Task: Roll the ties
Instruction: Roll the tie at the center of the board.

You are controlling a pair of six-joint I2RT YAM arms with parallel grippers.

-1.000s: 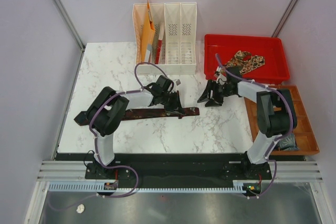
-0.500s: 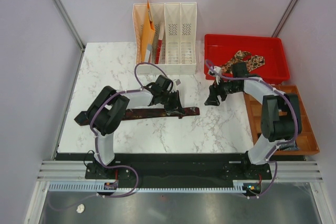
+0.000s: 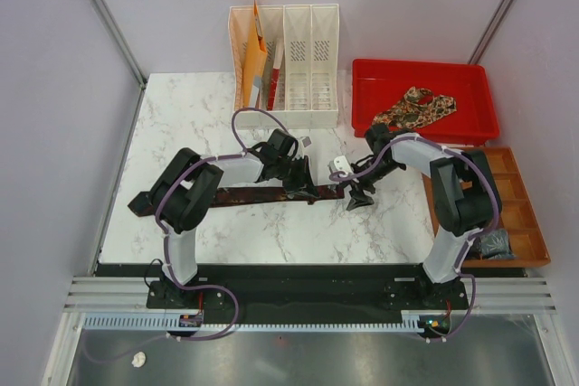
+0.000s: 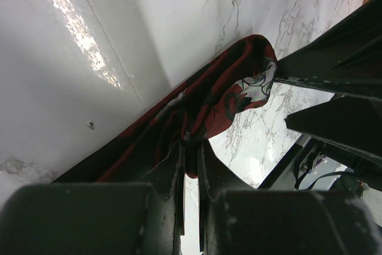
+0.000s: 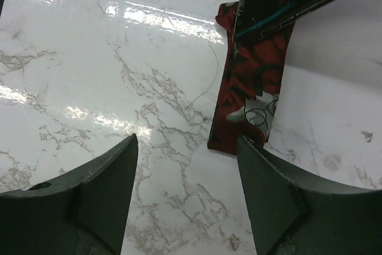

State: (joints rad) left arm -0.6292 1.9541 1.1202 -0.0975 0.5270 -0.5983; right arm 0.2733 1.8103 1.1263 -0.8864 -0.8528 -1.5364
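A dark maroon tie (image 3: 231,196) lies flat across the marble table, its wide end at the left and its narrow end (image 3: 335,193) at the right. My left gripper (image 3: 305,185) is shut on the tie near that narrow end; in the left wrist view the fingers (image 4: 173,165) pinch the red patterned fabric (image 4: 230,97). My right gripper (image 3: 355,198) is open just right of the tie's tip. In the right wrist view the tie's end (image 5: 248,103) lies beside the right-hand finger (image 5: 280,198), not between the fingers. A tan paisley tie (image 3: 418,106) lies bunched in the red tray (image 3: 470,79).
A white file rack (image 3: 308,65) with orange folders (image 3: 253,56) stands at the back centre. A wooden compartment tray (image 3: 520,210) sits at the right edge with a dark item (image 3: 496,243) in it.
My right arm has swung from near the red tray down and left to the narrow end of the maroon tie. My left gripper has stayed shut on the tie.
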